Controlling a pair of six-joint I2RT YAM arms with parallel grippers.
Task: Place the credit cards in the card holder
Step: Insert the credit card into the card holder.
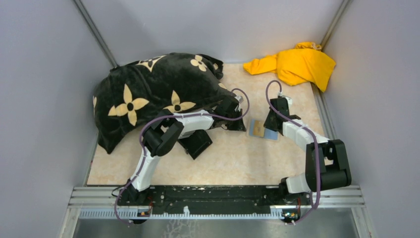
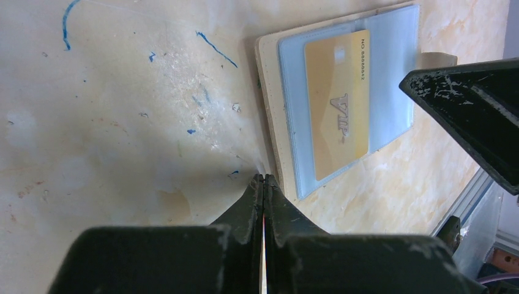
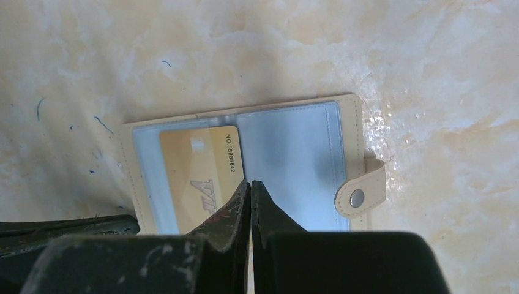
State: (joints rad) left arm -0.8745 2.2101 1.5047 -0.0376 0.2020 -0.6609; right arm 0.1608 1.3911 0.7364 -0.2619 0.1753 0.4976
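Note:
The tan card holder (image 3: 352, 122) lies open and flat on the table, its snap tab (image 3: 361, 193) sticking out on one side. A gold-orange credit card (image 3: 196, 165) sits in its clear sleeve. The other sleeve half (image 3: 287, 159) looks light blue; I cannot tell if a card is inside. My right gripper (image 3: 251, 182) is shut and empty, its tips over the holder at the gold card's edge. My left gripper (image 2: 263, 177) is shut and empty, its tips at the holder's beige edge (image 2: 269, 92) beside the gold card (image 2: 336, 104). From above, both grippers (image 1: 243, 121) (image 1: 271, 125) flank the holder (image 1: 257, 128).
A black pillow with cream flower shapes (image 1: 148, 94) fills the back left, partly behind the left arm. A yellow cloth (image 1: 297, 62) lies at the back right corner. A black box (image 1: 198, 144) sits under the left forearm. Grey walls close in on both sides.

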